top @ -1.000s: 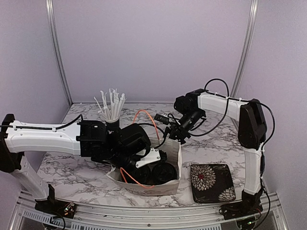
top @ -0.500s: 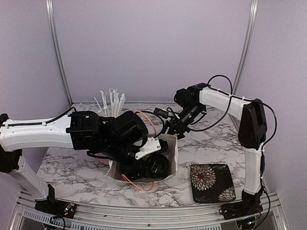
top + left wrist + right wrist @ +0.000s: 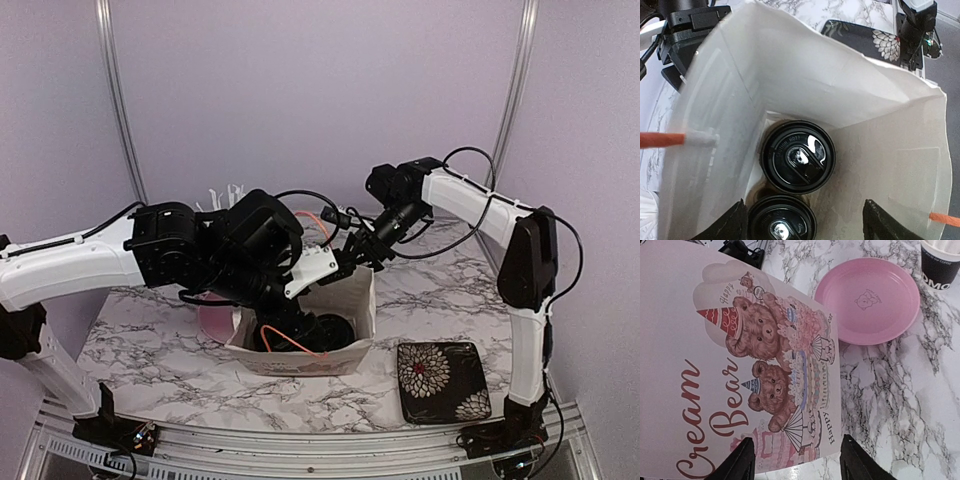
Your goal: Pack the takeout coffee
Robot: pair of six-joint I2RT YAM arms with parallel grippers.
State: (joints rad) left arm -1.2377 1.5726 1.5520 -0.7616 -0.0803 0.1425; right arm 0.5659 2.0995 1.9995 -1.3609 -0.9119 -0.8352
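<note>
Black-lidded cups [image 3: 798, 156] sit inside the white bag [image 3: 805, 85].

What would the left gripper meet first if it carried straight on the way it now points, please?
Most likely the nearer cup's lid: the left gripper points down into the white paper bag, and that lid lies straight ahead. The second cup sits farther on. Depth is hard to judge.

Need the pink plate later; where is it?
Right wrist view, upper right: the pink plate lies on the marble table beside the printed bag.
</note>
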